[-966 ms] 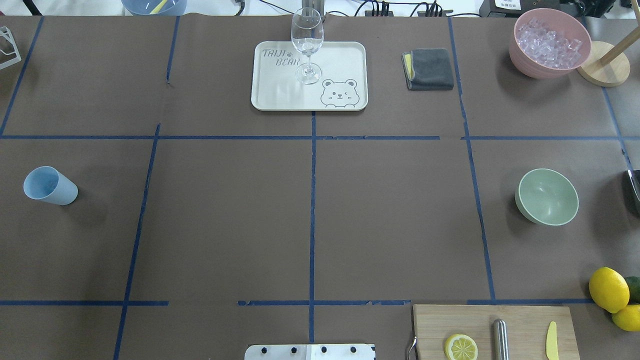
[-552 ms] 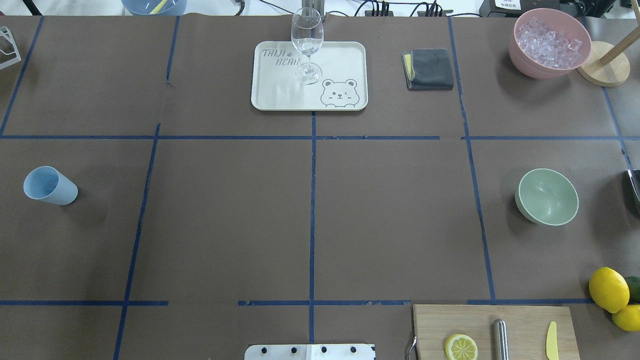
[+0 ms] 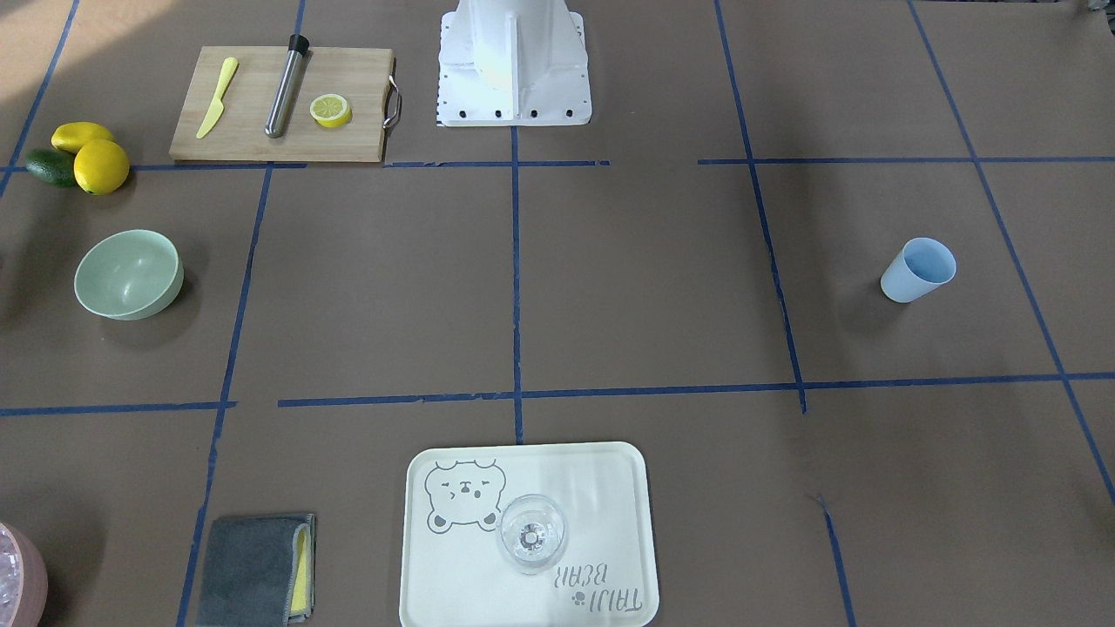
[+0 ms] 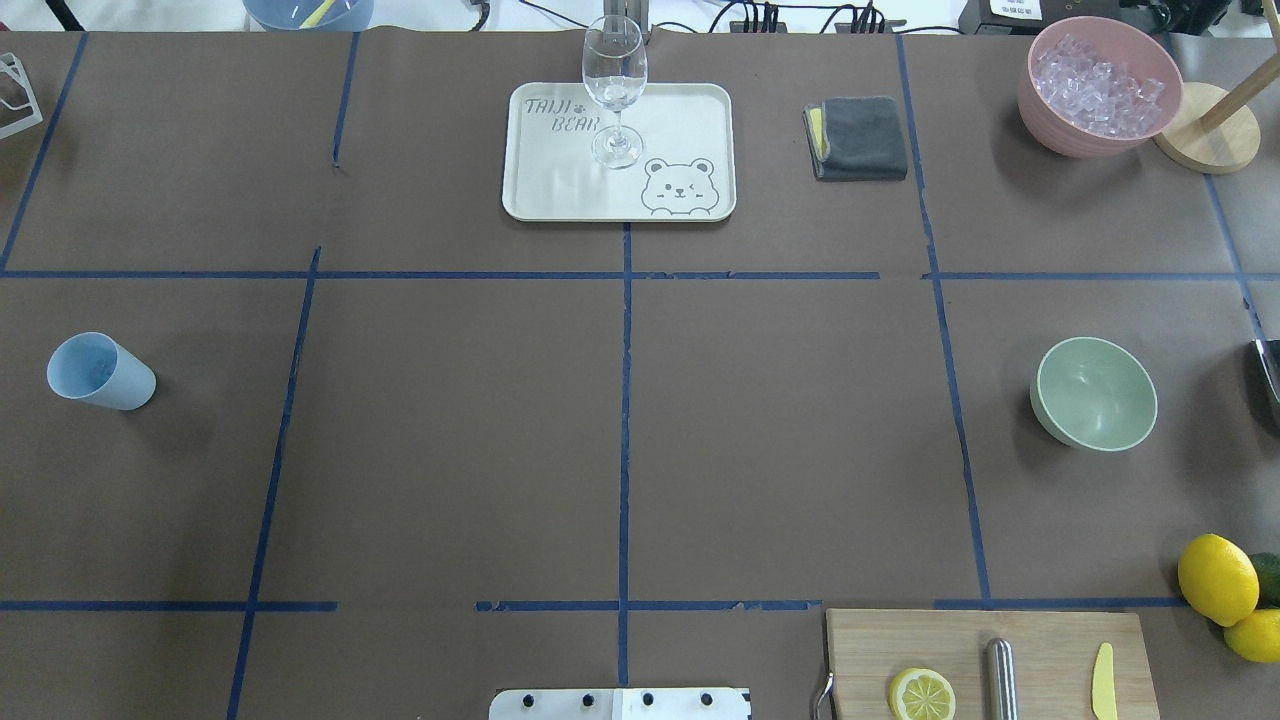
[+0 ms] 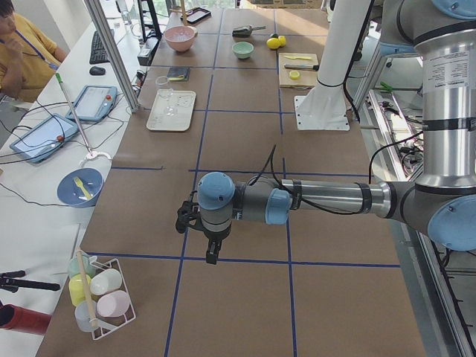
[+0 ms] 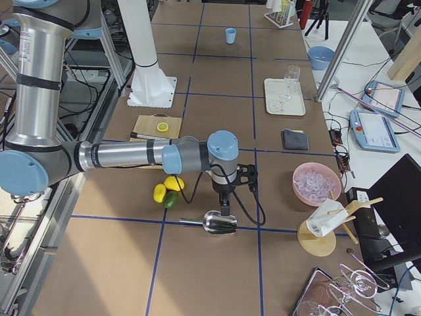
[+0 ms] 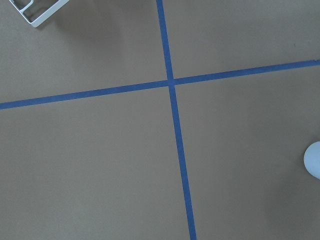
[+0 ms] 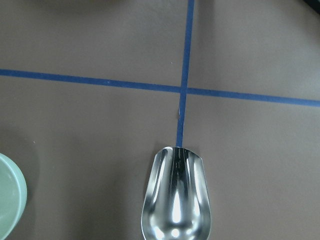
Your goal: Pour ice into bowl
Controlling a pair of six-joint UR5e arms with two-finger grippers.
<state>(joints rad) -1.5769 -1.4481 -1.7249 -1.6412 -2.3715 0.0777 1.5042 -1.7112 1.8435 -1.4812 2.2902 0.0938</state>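
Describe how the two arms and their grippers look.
Both the left arm and right arm are silver metal tubes joined by grey housings with light blue round caps. A black cable loops to each wrist. The left gripper and right gripper are small and black. A white printed label wraps the left arm's upper tube.

Two bowls (image 3: pixel 129 274), one cup (image 3: pixel 918 270), one glass (image 3: pixel 531 533), two lemons (image 3: pixel 101 165), perhaps one lime (image 3: pixel 50 167).

This looks like a robotics lab. The long table (image 4: pixel 450 450) is papered brown and gridded with blue tape (image 4: pixel 625 400). A robot arm (image 5: pixel 327 197) reaches over it near a white pedestal (image 5: pixel 331 67) and a metal post (image 5: pixel 111 52). A person (image 5: pixel 22 52) sits at a side desk (image 5: pixel 44 216) with tablets (image 5: pixel 36 139).
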